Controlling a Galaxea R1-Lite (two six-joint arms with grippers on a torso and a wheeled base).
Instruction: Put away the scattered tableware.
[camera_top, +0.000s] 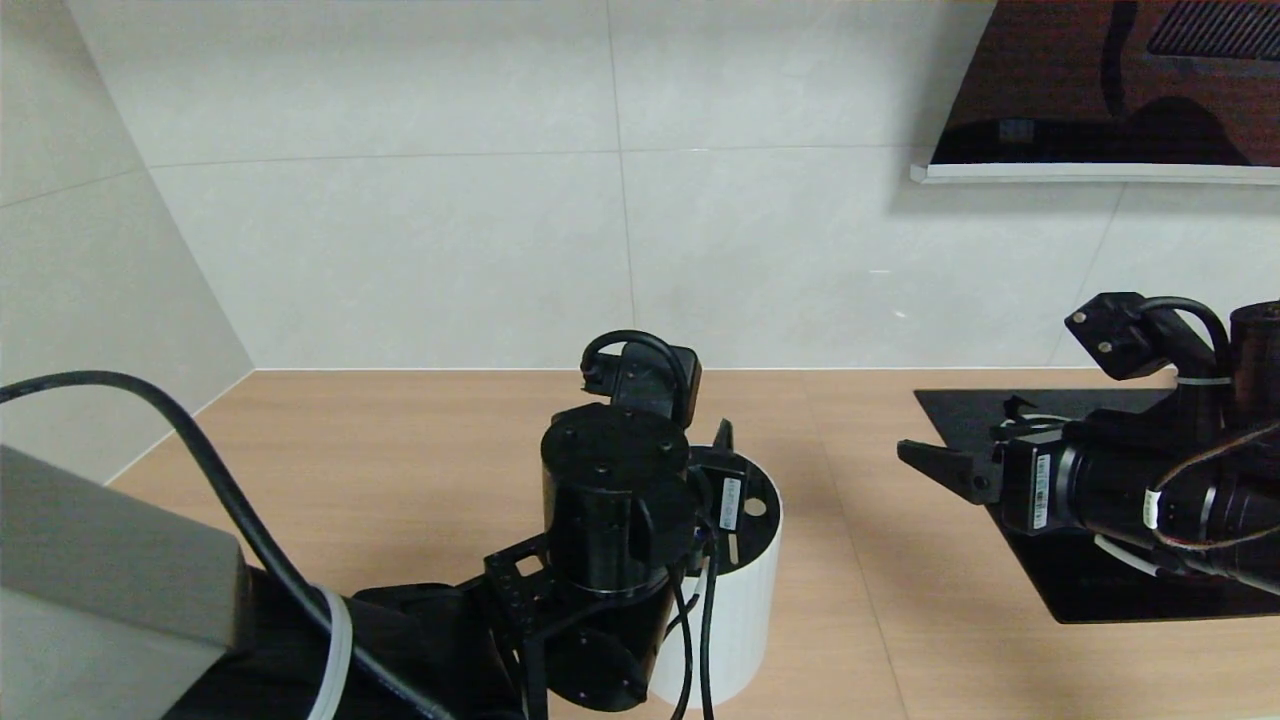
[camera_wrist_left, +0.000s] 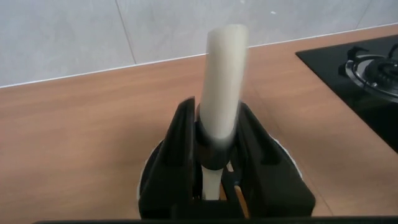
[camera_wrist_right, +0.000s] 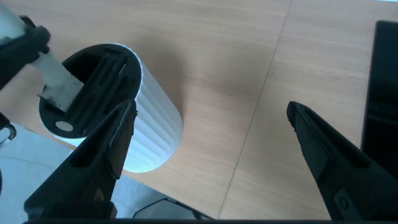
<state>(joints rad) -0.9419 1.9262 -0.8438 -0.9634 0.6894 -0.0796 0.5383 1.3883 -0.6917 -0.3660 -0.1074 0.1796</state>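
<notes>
L gripper (camera_wrist_left: 216, 134) is opening around a white-handled utensil (camera_wrist_left: 225, 68) partway along its handle, both black fingers (camera_wrist_left: 181, 143) still on either side, so it's releasing, not grasping. The gripper is held nearly level directly over the white utensil holder (camera_top: 745, 600), which is standing upright on the wooden counter (camera_top: 400, 450) just in front of the robot. Key relation: the utensil's long axis is running near-vertical but leaning a bit, as the R wrist view is showing, w/ the free handle end sticking up past the fingers and the lower end already reaching into the holder's mouth beside the black slotted insert (camera_wrist_right: 102, 74). So the thing is lying straight below the hand and the coming move, I'd judge, is turning on a short drop as the fingers finish letting go, w/ the lean needing to clear the insert edge. R gripper (camera_wrist_right: 211, 111) is hanging wide open w/ nothing between its fingers, off to the holder's right and nearer the black cooktop (camera_top: 975, 420); the L arm is clearly the nearer one. Utensil itself: smooth, rounded, off-white handle, a darker grey band where the fingers are; the working end is hidden inside, so can't tell what kind it is. Holder is ribbed white w/ a dark interior; an orange-brown bit (camera_wrist_left: 240, 198) is showing inside, type unclear.
</notes>
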